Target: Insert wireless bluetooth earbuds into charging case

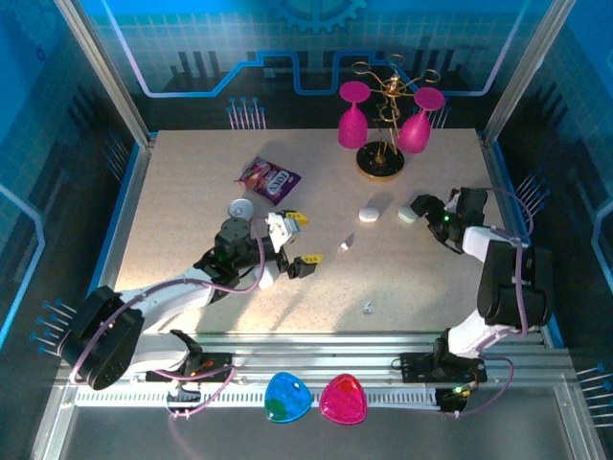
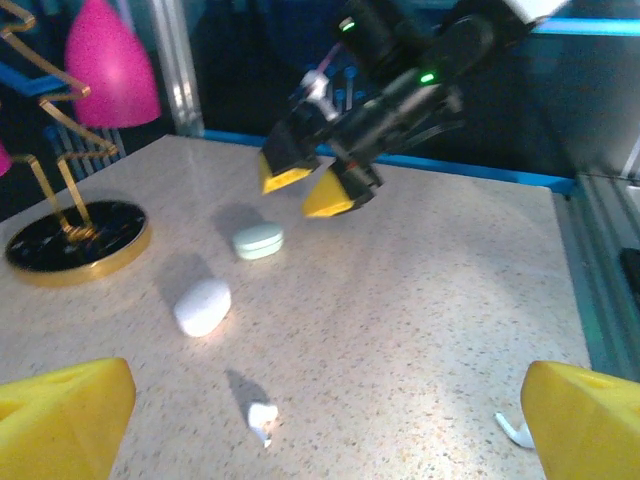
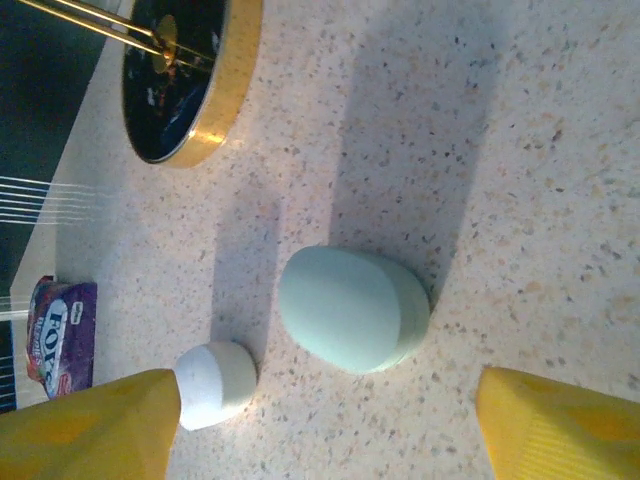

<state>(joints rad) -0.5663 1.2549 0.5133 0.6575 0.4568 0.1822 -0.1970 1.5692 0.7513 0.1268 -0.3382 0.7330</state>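
Observation:
Two tiny white earbuds lie on the table: one (image 1: 346,243) (image 2: 262,418) ahead of my left gripper (image 1: 304,240) (image 2: 320,435), the other (image 1: 368,307) (image 2: 515,430) beside its right finger and partly hidden by it. That gripper is open and holds nothing. A closed mint case (image 1: 408,214) (image 3: 350,308) (image 2: 259,240) lies flat just in front of my right gripper (image 1: 424,207) (image 3: 325,435) (image 2: 310,185), which hangs open over it. A closed white case (image 1: 370,213) (image 3: 215,383) (image 2: 202,306) rests left of the mint one, near my right gripper's left finger.
A gold rack on a black base (image 1: 380,161) (image 3: 185,80) holds two pink glasses (image 1: 352,120) at the back. A purple snack packet (image 1: 269,178) and a can lie back left. Blue (image 1: 287,398) and pink (image 1: 343,400) shapes sit on the front rail.

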